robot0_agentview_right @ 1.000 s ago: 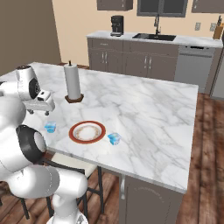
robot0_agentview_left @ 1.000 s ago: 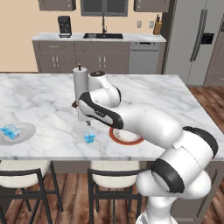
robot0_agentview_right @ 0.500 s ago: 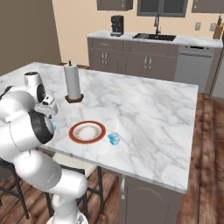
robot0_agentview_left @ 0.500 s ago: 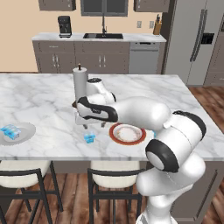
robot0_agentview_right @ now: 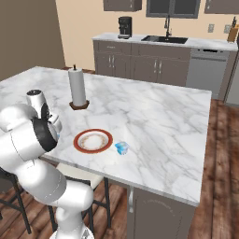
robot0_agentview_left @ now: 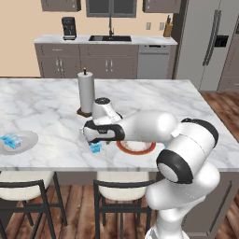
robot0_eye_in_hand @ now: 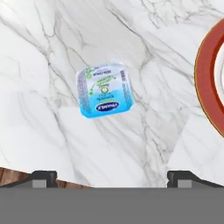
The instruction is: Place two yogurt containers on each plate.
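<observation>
The claw (robot0_eye_in_hand: 111,177) is spread wide and grasps nothing, poised above 1 yogurt container (robot0_eye_in_hand: 104,89) standing on the marble surface (robot0_eye_in_hand: 52,48). In the hand view the red-rimmed plate (robot0_eye_in_hand: 209,78) lies at 3 o'clock of that container, near but apart. The approach to a pick is judged to be in hand. A straight descent is called for, with the container centred between the tips, then a closing.

At the far left of the left base view, yogurt packs (robot0_agentview_left: 10,140) rest on the pale plate (robot0_agentview_left: 31,140).

A kitchen with a big marble table (robot0_agentview_left: 42,100).
Tan walls (robot0_agentview_left: 18,42), a wood floor (robot0_agentview_right: 224,140), grey cupboards (robot0_agentview_left: 107,65) with a sink (robot0_agentview_left: 109,38), a silver fridge (robot0_agentview_left: 205,44), and dark stools (robot0_agentview_left: 23,186) underneath.
</observation>
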You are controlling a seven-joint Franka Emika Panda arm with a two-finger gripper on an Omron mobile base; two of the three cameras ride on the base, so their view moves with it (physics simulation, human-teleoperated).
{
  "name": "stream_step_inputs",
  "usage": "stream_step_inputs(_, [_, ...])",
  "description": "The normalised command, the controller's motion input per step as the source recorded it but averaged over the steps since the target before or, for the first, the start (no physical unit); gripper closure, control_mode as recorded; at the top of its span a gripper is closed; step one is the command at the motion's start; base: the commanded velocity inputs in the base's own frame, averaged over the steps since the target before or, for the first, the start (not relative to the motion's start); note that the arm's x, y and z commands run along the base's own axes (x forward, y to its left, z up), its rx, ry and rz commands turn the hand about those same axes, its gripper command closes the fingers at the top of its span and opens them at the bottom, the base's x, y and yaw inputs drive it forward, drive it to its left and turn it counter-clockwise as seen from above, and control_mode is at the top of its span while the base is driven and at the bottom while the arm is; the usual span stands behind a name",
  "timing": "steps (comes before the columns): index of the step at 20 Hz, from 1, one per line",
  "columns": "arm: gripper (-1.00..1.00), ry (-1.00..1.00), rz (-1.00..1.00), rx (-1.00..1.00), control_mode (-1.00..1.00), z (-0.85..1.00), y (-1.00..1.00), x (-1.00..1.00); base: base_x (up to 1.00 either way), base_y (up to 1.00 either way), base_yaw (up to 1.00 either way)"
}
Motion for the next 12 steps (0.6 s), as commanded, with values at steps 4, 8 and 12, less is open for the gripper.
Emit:
stream_step_inputs(4, [-1.0, -0.08, -0.11, 0.0, -1.0, -0.07, 0.1, 0.2, 0.0, 0.0, 0.0])
stream_step_inputs(8, [-1.0, -0.01, -0.1, 0.0, -1.0, 0.0, 0.0, 0.25, 0.0, 0.0, 0.0])
stream_step_inputs(12, [-1.0, 0.0, -0.12, 0.0, -1.0, 0.0, 0.0, 0.29, 0.0, 0.0, 0.0])
